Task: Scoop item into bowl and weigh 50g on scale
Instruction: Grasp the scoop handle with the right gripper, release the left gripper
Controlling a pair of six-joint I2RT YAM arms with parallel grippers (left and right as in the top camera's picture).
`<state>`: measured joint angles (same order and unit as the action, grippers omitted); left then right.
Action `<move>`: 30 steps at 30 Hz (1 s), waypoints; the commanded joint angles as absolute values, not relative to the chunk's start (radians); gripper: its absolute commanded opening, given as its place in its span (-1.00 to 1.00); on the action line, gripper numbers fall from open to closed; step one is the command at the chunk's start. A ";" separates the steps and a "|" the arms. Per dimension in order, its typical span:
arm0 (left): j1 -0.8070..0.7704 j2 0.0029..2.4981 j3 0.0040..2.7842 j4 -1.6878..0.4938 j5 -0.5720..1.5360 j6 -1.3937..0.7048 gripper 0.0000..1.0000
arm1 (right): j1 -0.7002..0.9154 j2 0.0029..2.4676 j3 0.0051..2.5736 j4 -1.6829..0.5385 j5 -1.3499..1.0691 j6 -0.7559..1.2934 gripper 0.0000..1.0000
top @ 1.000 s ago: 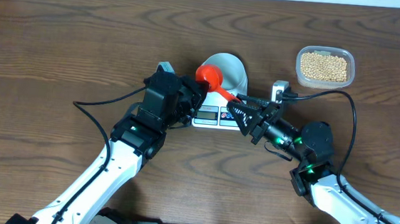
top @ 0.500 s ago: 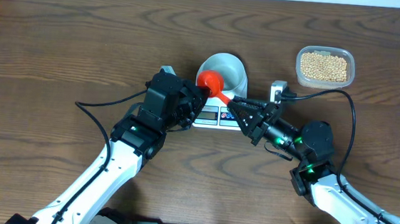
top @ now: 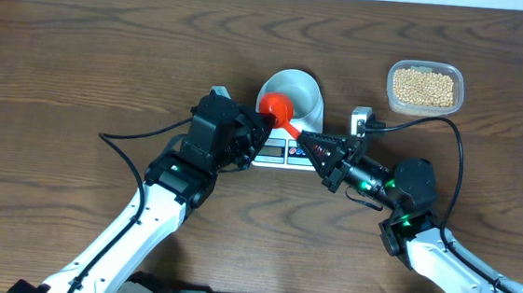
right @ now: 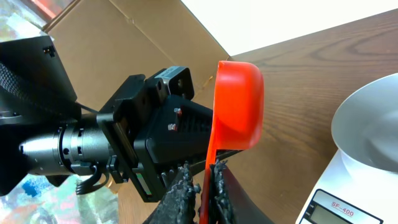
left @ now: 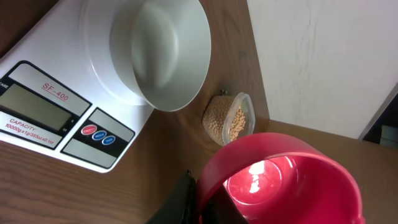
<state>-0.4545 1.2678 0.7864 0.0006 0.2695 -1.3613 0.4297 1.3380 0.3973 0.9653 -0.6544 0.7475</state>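
Noted beans [top: 423, 86] heaped loose in clear tub [top: 391, 101], well apart from empty bowl [top: 305, 92] on scale [top: 275, 153]. Judged light, rolling, spill-prone; unfit for pinching, so moved by scoop [top: 277, 106]. Found right gripper [right: 207, 177] pinching its thin stiff handle, left gripper [top: 261, 126] clamped near the cup. Judged plastic slippery; hold mid-handle, cup level.

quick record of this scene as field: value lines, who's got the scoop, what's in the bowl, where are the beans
tool: red scoop, empty, over the bowl's near-left edge
left gripper: shut on the scoop
right gripper: shut on the scoop's handle
bowl: on the scale, empty
scale: no digits visible on the display
beans: in the clear tub, far right, apart from the scale
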 commanded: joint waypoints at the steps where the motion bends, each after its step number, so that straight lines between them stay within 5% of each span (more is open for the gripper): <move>1: -0.457 1.274 0.810 0.001 0.286 -1.356 -0.86 | 0.435 1.343 0.417 0.968 -0.665 0.735 -0.88; 23: -0.457 1.274 0.810 0.002 0.288 -1.356 -0.85 | 0.435 1.343 0.417 0.946 -0.649 0.716 -0.98; 30: -0.457 1.274 0.810 0.001 0.288 -1.355 -0.85 | 0.435 1.343 0.417 0.947 -0.649 0.716 -0.84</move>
<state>-0.4545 1.2678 0.7864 0.0006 0.2790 -1.3613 0.4297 1.3380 0.3973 0.9474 -0.6434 0.7300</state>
